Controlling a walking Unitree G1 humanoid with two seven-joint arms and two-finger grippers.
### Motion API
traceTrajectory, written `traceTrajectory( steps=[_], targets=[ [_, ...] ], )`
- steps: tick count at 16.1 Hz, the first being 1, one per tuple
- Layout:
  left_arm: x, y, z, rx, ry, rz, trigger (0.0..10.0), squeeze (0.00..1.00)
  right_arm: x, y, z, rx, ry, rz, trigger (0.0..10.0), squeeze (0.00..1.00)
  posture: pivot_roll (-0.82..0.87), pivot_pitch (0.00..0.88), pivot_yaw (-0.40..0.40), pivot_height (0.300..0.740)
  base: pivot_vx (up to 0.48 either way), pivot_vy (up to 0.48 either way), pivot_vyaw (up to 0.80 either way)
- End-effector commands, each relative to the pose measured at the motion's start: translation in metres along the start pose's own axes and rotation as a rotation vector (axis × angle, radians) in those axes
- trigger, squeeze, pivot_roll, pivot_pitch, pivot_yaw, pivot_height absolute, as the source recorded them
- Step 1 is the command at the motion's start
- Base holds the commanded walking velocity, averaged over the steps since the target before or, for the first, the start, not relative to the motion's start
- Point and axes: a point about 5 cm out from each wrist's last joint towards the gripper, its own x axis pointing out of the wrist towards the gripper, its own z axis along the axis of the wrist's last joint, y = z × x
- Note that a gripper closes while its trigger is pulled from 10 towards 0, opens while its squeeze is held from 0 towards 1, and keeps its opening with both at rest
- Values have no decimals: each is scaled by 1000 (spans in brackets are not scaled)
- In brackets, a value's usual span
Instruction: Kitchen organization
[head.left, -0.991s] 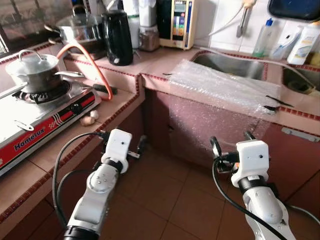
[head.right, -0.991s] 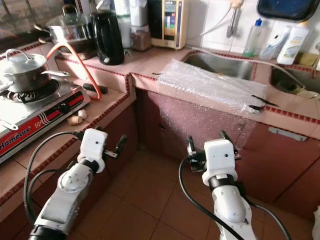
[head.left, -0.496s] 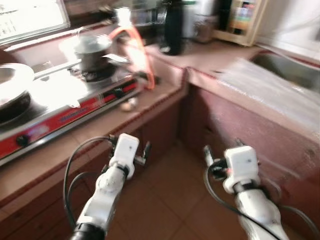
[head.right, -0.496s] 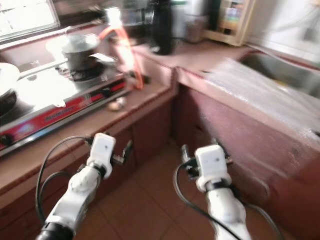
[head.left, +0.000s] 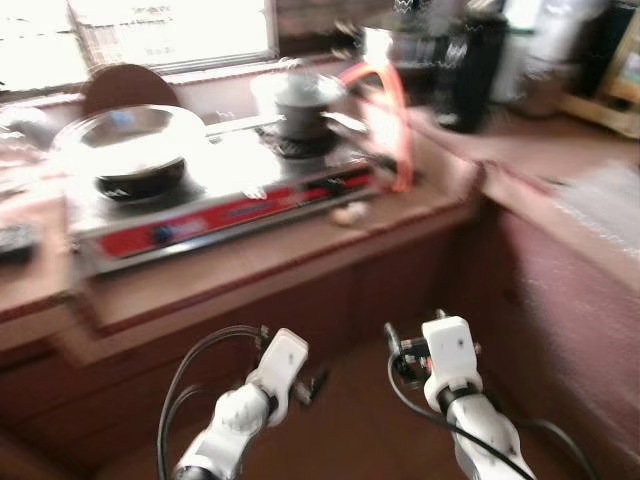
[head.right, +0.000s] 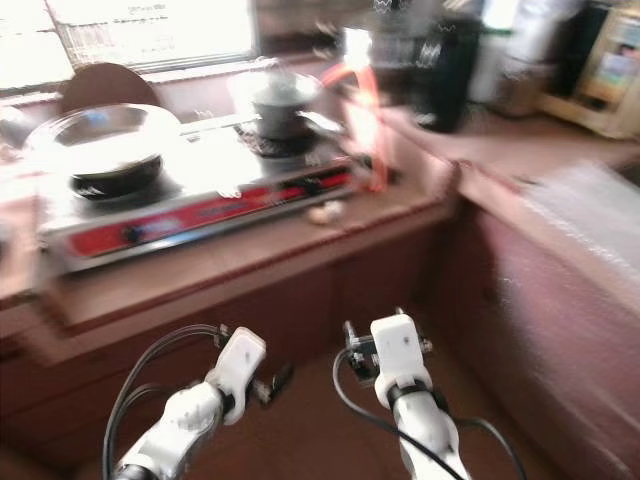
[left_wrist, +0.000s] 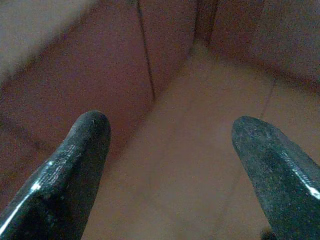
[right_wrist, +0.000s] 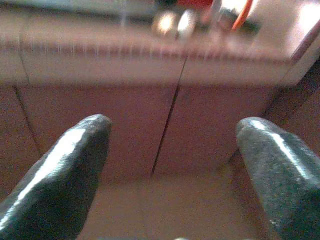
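Note:
A red-fronted gas stove stands on the tiled counter ahead of me. It carries a wide lidded pan and a small lidded pot. Both arms are held low in front of the cabinet doors, above the floor. My left gripper is open with nothing between its fingers, and its wrist view shows floor tiles between the fingertips. My right gripper is open too, facing a cabinet door seam. The picture is blurred.
An orange hose curves off the stove's right end, with garlic bulbs on the counter below it. A black kettle stands at the back right. Bubble wrap covers the right-hand counter. A bright window lies behind.
The camera has swung to the left: the sink has left the picture and the stove with a second pan now sits in the middle. Both arms have moved lower.

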Motion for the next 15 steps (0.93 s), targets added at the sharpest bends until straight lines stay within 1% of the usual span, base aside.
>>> traceTrajectory(
  steps=[1, 2, 3, 4, 5, 6, 7, 8, 9, 10, 11, 12, 13, 15],
  targets=[
    [3, -5, -2, 16, 18, -34, 10000, 0, -2, -7, -15, 16, 52, -27, 10000, 0, 15, 0, -26, 740, 0, 0, 800],
    [1, -2, -10, 45, 53, -15, 10000, 0, -3, -8, -27, 26, 91, -35, 10000, 0, 16, 0, -27, 740, 0, 0, 800],
    [-4, 5, -29, 36, 145, 0, 10000, 0, -6, -8, -52, 31, 180, -31, 10000, 0, 17, 0, -28, 740, 0, 0, 800],
    [-10, 11, -43, 20, 222, 23, 10000, 0, -9, -8, -69, 34, 247, -30, 10000, 0, 17, 0, -27, 740, 0, 0, 800],
    [-18, 15, -59, -41, 306, 40, 10000, 0, -12, -8, -87, 52, 316, -35, 10000, 0, 31, 0, -27, 740, 0, 0, 731],
    [-24, 17, -70, -72, 352, 39, 10000, 0, -14, -6, -95, 52, 359, -23, 10000, 0, 36, 0, -27, 740, 0, 0, 681],
    [-28, 19, -77, -85, 380, 40, 10000, 0, -16, -5, -101, 43, 385, -13, 10000, 0, 41, 0, -27, 740, 0, 0, 688],
    [-40, 23, -93, -96, 450, 50, 10000, 0, -18, 0, -111, 49, 435, 8, 10000, 0, 42, 0, -25, 740, 0, 0, 681],
    [-44, 25, -97, -85, 471, 51, 10000, 0, -18, 1, -113, 50, 446, 11, 10000, 0, 42, 0, -25, 740, 0, 0, 681],
    [-52, 28, -108, -127, 515, 92, 10000, 0, -20, 5, -119, 58, 483, 22, 10000, 0, 40, 0, -21, 740, 0, 0, 488],
    [-63, 31, -121, -203, 560, 148, 10000, 0, -24, 8, -127, 82, 539, 29, 10000, 0, 49, 0, -22, 740, 0, 0, 488],
    [-68, 33, -125, -228, 577, 176, 10000, 0, -26, 9, -130, 98, 565, 27, 10000, 0, 51, 0, -22, 740, 0, 0, 488],
    [-73, 35, -132, -252, 617, 236, 10000, 0, -29, 9, -135, 106, 597, 31, 10000, 0, 67, 0, -25, 740, 0, 0, 712],
    [-75, 36, -134, -261, 628, 294, 10000, 0, -32, 11, -139, 89, 622, 59, 10000, 0, 80, 0, -30, 740, 0, 0, 0]
  ],
)
